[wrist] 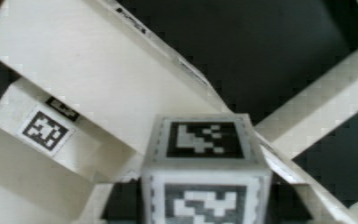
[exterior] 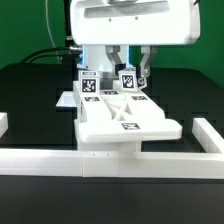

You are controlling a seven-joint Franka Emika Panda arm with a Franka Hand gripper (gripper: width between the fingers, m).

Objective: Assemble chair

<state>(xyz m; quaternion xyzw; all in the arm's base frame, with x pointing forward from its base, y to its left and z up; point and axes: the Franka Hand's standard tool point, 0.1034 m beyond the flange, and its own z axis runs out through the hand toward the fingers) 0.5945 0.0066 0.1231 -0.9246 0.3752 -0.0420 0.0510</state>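
Nearest you, the low white border wall (exterior: 110,160) runs across the front of the black tabletop (exterior: 30,95). Just behind it, clear of its top edge, sits the chair's flat slab (exterior: 125,122), a marker tag on its upper face. Farther back you see a cut-out panel lying flat behind the slab, tags facing up. Above it the hand (exterior: 130,68) comes down around a small tagged cube (wrist: 201,140); its fingers are clamped on it.

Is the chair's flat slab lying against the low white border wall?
No, in the exterior view the flat slab rests clear of the border wall, near its middle.
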